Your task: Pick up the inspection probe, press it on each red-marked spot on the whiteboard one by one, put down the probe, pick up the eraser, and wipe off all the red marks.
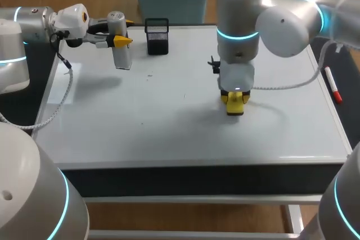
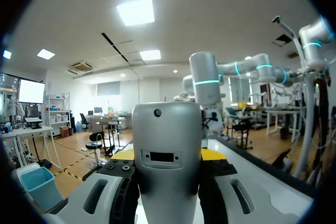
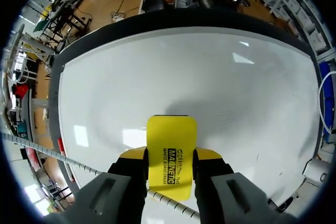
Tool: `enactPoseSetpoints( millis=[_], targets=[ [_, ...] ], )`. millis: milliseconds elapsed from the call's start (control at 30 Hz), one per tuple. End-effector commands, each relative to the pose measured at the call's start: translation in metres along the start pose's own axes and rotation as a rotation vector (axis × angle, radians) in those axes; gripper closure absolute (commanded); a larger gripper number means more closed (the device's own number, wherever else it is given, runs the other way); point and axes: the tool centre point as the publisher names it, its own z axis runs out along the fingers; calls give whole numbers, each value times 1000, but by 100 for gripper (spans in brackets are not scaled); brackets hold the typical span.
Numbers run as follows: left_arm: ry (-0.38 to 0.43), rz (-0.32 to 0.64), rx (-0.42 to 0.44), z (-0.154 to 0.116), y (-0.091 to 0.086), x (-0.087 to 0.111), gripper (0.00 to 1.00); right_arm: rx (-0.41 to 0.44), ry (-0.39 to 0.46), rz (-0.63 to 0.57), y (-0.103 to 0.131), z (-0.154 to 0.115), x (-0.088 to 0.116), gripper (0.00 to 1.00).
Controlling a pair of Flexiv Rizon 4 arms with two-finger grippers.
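Observation:
The silver-grey inspection probe (image 1: 120, 42) hangs upright above the whiteboard's (image 1: 169, 116) far left part, with my left gripper (image 1: 119, 40) shut on it from the side. In the left wrist view the probe (image 2: 167, 171) fills the space between the fingers of that gripper (image 2: 167, 156). My right gripper (image 1: 235, 100) points straight down over the board's middle and is shut on the yellow eraser (image 1: 235, 107), whose lower end meets the board. The right wrist view has the eraser (image 3: 171, 153) clamped in the gripper (image 3: 170, 157) over the white surface (image 3: 157, 72). No red marks show on the board.
A black mesh pen holder (image 1: 157, 36) stands at the board's far edge, just right of the probe. A red marker (image 1: 333, 85) lies on the dark strip along the board's right edge. Faint grey specks (image 1: 149, 73) dot the board near the probe.

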Motion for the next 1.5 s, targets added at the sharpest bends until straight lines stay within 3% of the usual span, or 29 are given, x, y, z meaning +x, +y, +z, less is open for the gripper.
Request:
enactPoseSetpoints(
  millis=[33,700,1033,1100,1133,1500],
  targets=[
    [-2,0,-1,0,-1,0,100,34,-25,-10,9,-19,17,100],
    [-2,0,-1,0,-1,0,100,37,-23,-9,4,-18,19,100],
    [-2,0,-1,0,-1,0,100,135,22,-20,-82,-39,24,100],
    [-2,0,-1,0,-1,0,100,104,-4,-31,-102,-40,23,100],
    [-2,0,-1,0,-1,0,100,125,37,-34,-112,-41,23,100],
    [-2,0,-1,0,-1,0,100,87,73,-46,-206,-49,4,100]
  ],
)
